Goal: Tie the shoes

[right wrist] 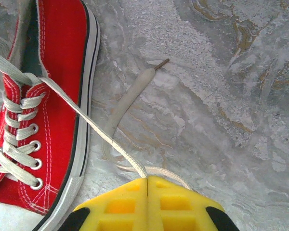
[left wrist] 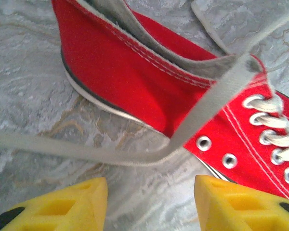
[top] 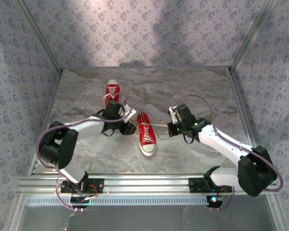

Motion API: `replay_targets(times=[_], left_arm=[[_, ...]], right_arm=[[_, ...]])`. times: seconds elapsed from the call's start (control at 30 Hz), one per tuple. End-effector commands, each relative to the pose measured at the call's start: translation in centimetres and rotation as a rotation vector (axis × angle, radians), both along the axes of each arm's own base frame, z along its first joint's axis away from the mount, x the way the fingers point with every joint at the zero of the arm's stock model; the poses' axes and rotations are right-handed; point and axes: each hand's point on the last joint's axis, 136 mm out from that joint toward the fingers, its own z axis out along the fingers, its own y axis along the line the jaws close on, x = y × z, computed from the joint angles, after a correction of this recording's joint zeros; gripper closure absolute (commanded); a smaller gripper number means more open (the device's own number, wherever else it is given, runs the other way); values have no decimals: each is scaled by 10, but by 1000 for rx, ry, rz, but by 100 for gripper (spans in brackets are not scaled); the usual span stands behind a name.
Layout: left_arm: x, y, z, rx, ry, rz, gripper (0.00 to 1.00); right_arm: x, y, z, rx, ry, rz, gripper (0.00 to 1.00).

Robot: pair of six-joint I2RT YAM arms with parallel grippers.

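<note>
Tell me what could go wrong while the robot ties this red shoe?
1. The right gripper pinches a lace stretched straight from the shoe. The shoe looks free to slide, so a harder pull might drag it instead of tightening anything.
2. The left gripper is open, and the other lace lies flat on the table just ahead of its fingers. Closing there might grab nothing.

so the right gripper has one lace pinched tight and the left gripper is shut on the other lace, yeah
Not quite: the left gripper is open, with the other lace lying ungripped ahead of it, as the left wrist view shows.
</note>
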Motion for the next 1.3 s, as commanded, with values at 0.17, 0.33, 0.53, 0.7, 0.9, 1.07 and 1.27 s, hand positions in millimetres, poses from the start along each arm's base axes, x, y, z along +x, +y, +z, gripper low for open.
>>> replay_targets(times=[0.17,0.33,0.53,0.7,0.9,1.07,1.27], left_arm=[[7,-18,9,-48,-42,-150,49],[8,-24,2,-38,4,-187,51],[2,-28,0,-38,31,-224,61],[-1,-29,2,-33,44,-227,88],[0,-24,16,-33,39,-161,100],[-8,-30,36,-74,31,-129,100],[-11,-30,49,-122,75,-38,100]], right_arm=[[-5,-4,2,31,15,-15,100],[-6,-6,3,31,14,-15,100],[-8,-8,4,36,12,-24,100],[-8,-11,6,36,4,-34,100],[-9,-12,12,50,-12,-41,100],[-11,-5,14,86,-23,-21,100],[-13,1,10,107,-15,-4,100]])
